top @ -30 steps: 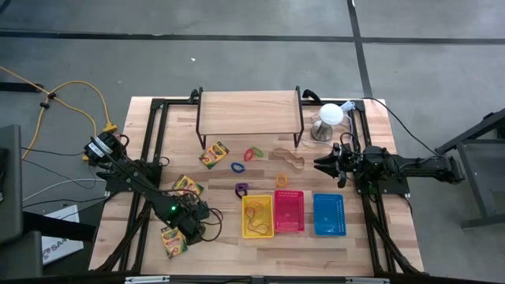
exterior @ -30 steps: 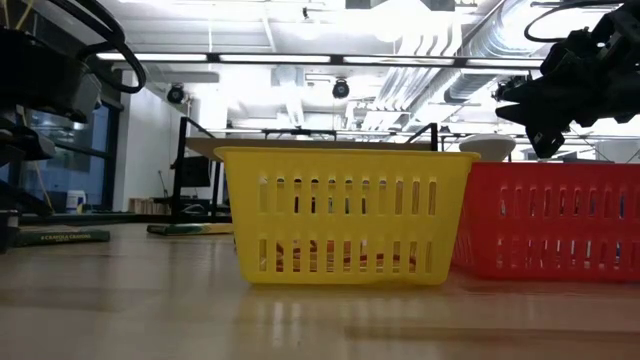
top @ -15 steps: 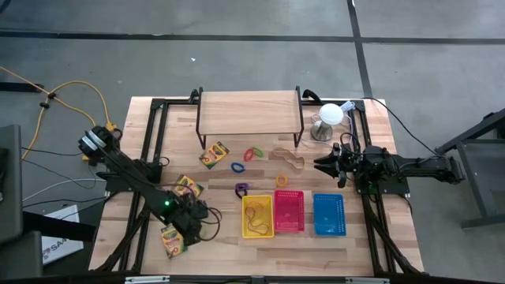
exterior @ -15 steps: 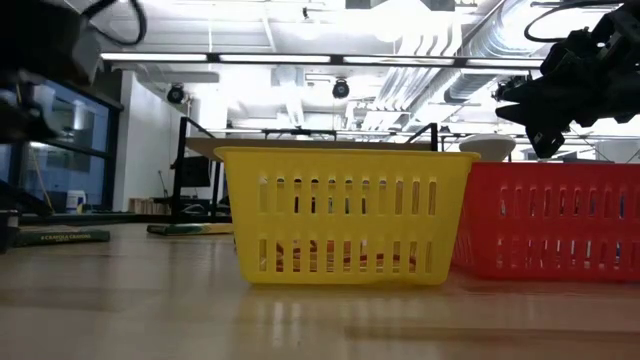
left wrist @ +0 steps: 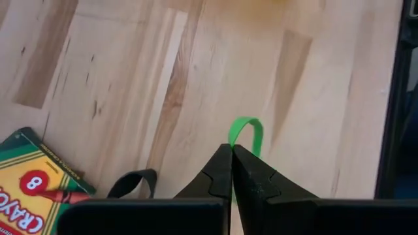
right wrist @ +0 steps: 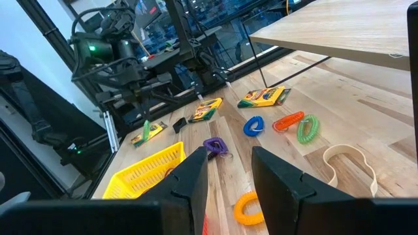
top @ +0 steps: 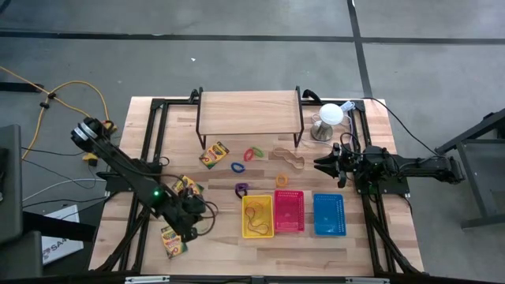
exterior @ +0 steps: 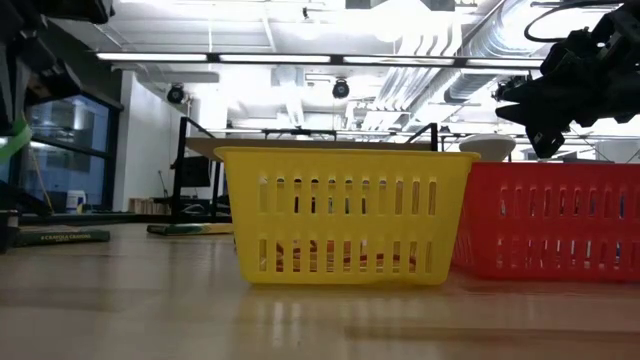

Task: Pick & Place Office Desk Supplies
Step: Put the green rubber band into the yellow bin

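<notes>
The left gripper (left wrist: pixel 231 151), jaws closed on a rubber band (left wrist: pixel 246 134), hangs above the counter (top: pixel 221 256) among three crayon boxes (top: pixel 186 186). Three baskets (top: pixel 257 216) sit between both grippers; the right gripper (top: pixel 319 165) waits beside loose bands (top: pixel 288 158), the riser shelf (top: pixel 249 113) beyond.

Crayon box (left wrist: pixel 32 179), left wrist view: a white numeral "8" in a red circle, and below it the red letters "CRAYO", cut off by the frame edge.
Other crayon boxes, high, low and right wrist views: printing too small to read.
Baskets: no text on them.
</notes>
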Available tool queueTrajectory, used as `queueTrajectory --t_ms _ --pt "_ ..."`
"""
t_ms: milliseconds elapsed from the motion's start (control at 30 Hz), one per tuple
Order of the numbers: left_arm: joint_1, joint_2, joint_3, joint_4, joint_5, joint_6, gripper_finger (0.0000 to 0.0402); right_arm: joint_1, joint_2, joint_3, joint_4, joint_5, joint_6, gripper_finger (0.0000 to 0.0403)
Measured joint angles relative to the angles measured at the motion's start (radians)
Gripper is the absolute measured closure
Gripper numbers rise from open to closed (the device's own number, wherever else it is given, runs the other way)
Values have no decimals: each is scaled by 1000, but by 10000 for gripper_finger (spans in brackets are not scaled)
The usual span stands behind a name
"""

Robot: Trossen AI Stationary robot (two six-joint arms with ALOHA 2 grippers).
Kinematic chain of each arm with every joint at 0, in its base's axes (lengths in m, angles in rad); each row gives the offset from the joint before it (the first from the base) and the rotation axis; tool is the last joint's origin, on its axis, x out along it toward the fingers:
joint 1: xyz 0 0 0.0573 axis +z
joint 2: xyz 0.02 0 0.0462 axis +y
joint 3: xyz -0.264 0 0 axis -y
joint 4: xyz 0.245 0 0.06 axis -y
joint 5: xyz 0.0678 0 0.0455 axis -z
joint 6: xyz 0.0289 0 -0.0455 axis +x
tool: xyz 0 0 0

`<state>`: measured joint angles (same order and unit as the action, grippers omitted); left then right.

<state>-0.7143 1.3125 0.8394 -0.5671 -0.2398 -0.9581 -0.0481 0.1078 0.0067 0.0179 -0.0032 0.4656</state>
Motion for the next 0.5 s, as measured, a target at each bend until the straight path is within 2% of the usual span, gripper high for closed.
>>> queueTrajectory --t_ms 300,500 --pt "1 -14 0 20 -28 -1 401 0 0 0 0 0 0 296" --pt "48 -11 0 63 -28 0 401 0 0 0 0 0 0 296"
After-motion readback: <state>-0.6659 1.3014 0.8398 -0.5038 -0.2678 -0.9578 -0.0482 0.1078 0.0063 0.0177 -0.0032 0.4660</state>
